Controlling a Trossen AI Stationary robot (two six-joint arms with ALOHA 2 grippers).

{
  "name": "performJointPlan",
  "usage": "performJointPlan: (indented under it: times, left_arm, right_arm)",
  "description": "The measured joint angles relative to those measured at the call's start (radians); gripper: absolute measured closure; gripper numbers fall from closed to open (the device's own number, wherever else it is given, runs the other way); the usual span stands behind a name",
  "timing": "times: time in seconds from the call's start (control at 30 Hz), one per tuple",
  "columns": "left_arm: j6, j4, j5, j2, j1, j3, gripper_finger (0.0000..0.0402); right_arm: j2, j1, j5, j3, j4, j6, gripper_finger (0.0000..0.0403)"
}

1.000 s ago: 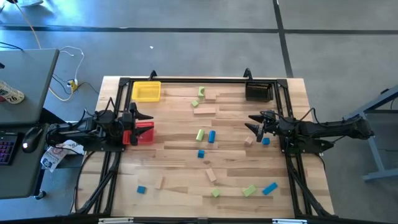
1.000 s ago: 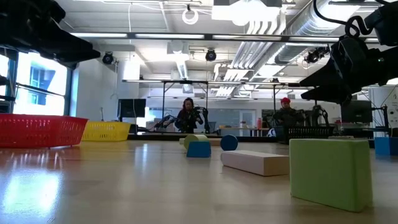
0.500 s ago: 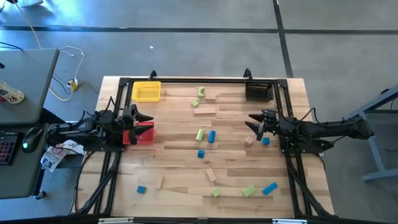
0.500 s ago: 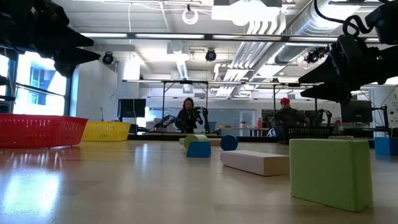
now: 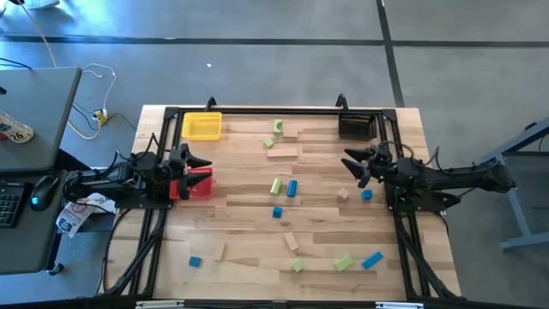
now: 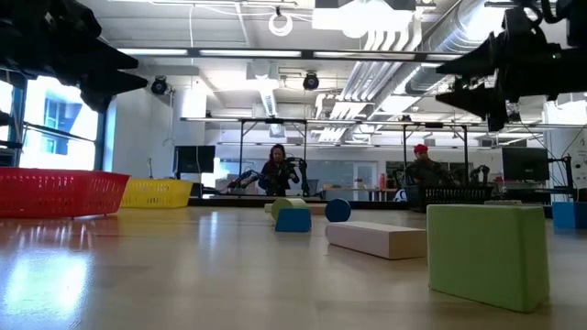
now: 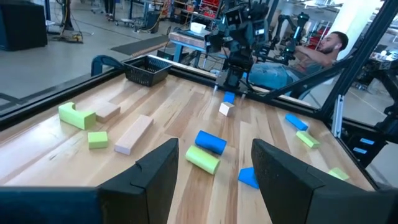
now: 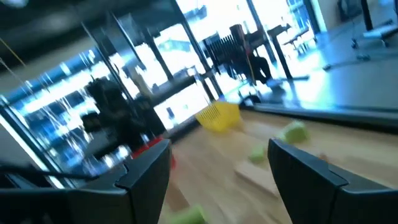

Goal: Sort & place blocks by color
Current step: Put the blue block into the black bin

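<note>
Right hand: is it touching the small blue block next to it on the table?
Apart. In the high view the right hand, open, sits clear of the blue block, with bare table between them.

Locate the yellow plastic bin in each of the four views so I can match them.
High view: yellow plastic bin in the table's far-left corner.
Low view: it sits at left, just behind the red plastic bin.
Left wrist view: not in it.
Right wrist view: blurred yellow shape at centre, far across the table.
Shared landmark: the red bin, beside the left gripper in the high view.
</note>
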Motion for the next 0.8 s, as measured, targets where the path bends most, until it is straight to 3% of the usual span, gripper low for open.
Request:
performJointPlan:
  times: [0.13, 0.37, 0.53, 0.8]
  left_arm:
    - [0.034, 0.019, -0.008, 0.000, 0.000, 0.000, 0.0212]
    - [0.052, 0.086, -0.009, 0.000, 0.000, 0.000, 0.0212]
    - [0.052, 0.081, -0.009, 0.000, 0.000, 0.000, 0.0212]
    - [0.052, 0.069, -0.009, 0.000, 0.000, 0.000, 0.0212]
  right_arm:
    - [0.001, 0.000, -0.001, 0.044, 0.013, -0.023, 0.0149]
    - [0.087, 0.000, 0.000, 0.277, -0.204, -0.059, 0.0149]
    - [0.242, 0.000, 0.000, 0.472, -0.365, 0.004, 0.0149]
    - [0.531, 0.001, -0.030, 0.736, -0.601, 0.242, 0.0149]
